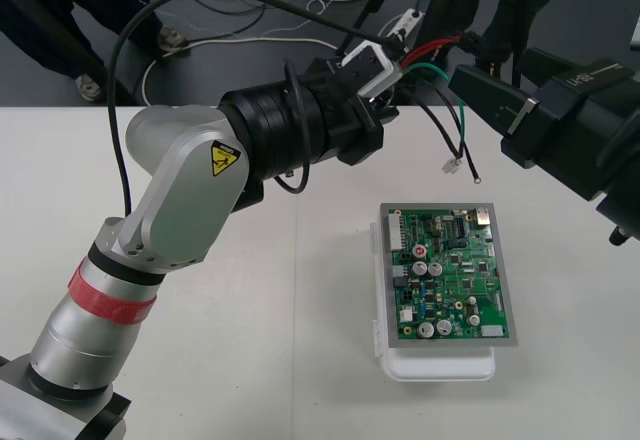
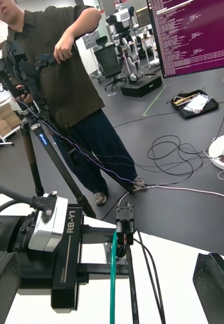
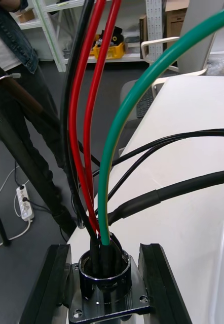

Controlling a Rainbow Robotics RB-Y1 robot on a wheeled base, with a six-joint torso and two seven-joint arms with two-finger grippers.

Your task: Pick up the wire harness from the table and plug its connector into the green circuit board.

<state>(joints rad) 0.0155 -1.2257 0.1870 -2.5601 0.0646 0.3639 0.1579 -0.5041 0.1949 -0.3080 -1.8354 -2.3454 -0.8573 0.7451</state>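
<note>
Left claw (image 3: 106, 289) clamps the harness socket (image 3: 105, 267) above the table (image 1: 300, 260) edge; right claw (image 2: 111, 268) apart, nearby.

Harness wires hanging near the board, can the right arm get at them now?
Probably yes. The right pincer stands open right beside the harness wires, which hang free while the left pincer grips the socket; nothing sits between them.

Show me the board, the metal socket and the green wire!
Green circuit board (image 1: 450, 272): front view, its middle.
Metal socket (image 3: 106, 277): left wrist view, shiny rim.
Green wire (image 3: 105, 177): left wrist view, stretch above socket.
</note>
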